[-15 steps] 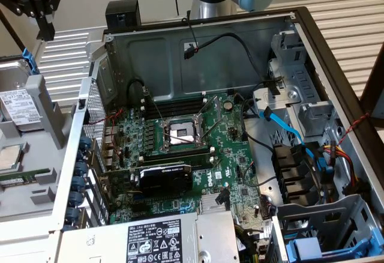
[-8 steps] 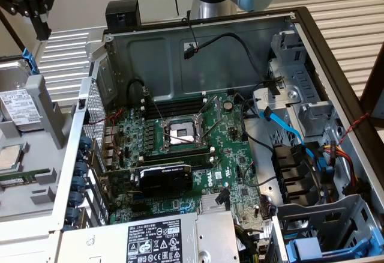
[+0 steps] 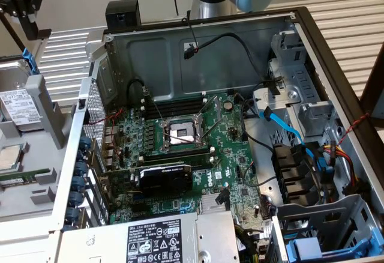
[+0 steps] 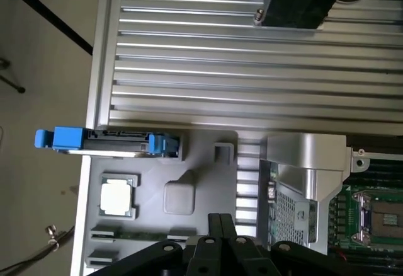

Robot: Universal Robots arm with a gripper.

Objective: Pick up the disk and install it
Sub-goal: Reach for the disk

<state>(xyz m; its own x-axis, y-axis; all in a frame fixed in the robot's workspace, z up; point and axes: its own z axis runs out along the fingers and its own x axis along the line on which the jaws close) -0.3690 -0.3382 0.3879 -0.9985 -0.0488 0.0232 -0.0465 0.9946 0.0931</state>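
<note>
Blue-railed disk [image 3: 17, 108], exterior view: on edge in the grey tray [image 3: 48, 113] at the exterior view's left, upright so I can pinch it, I judge.
Gripper [image 3: 27, 26], exterior view: upper left, above the disk.
Jaws, wrist view: seemingly closed together, empty, apart from the disk.

A ribbed aluminium tabletop [image 4: 252, 68] stands over a plain beige floor [image 4: 38, 181].

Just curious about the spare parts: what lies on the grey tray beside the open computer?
The grey tray holds the disk on edge, a processor chip and a memory stick. The gripper covers part of the tray, so anything there is hidden.
</note>
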